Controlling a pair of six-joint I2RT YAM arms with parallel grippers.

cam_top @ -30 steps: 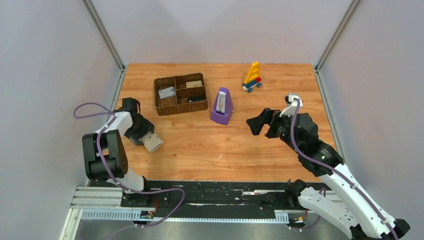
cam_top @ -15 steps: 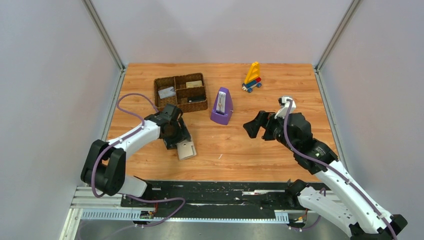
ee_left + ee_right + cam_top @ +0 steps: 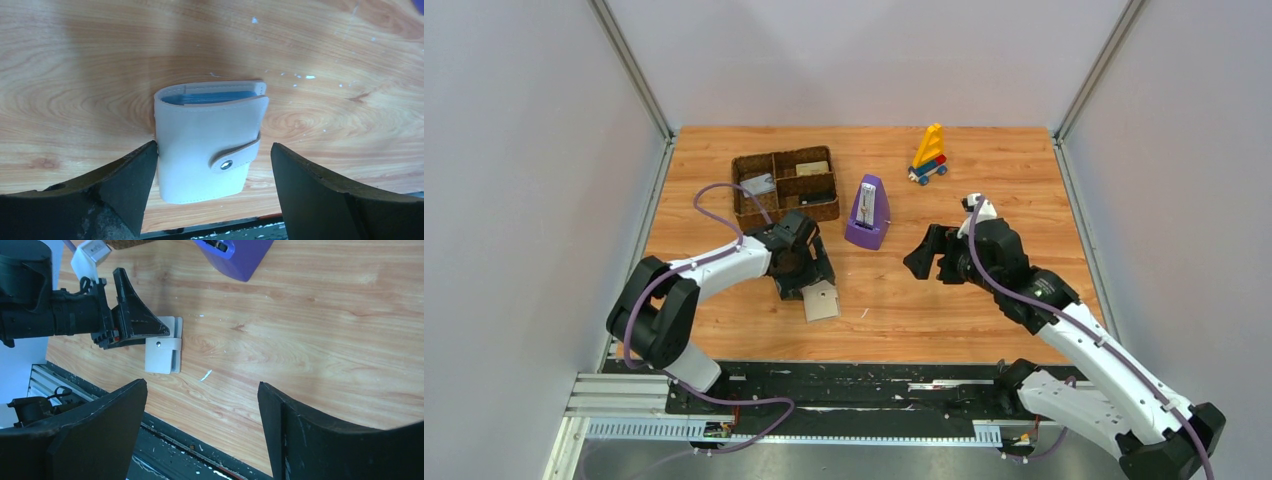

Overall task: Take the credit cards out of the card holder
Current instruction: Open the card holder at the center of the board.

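Your left gripper (image 3: 212, 152) straddles the snapped-shut card holder (image 3: 200, 130), jaws apart; your right gripper (image 3: 201, 385) hangs with jaws wide, empty.

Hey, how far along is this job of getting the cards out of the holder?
Done: the off-white folding card holder lies flat on the wooden table. In hand: the left pincer straddles it with jaws open, not gripping; the right pincer hovers open nearby. Left: its snap strap is fastened, so opening it and pulling the cards all remain.
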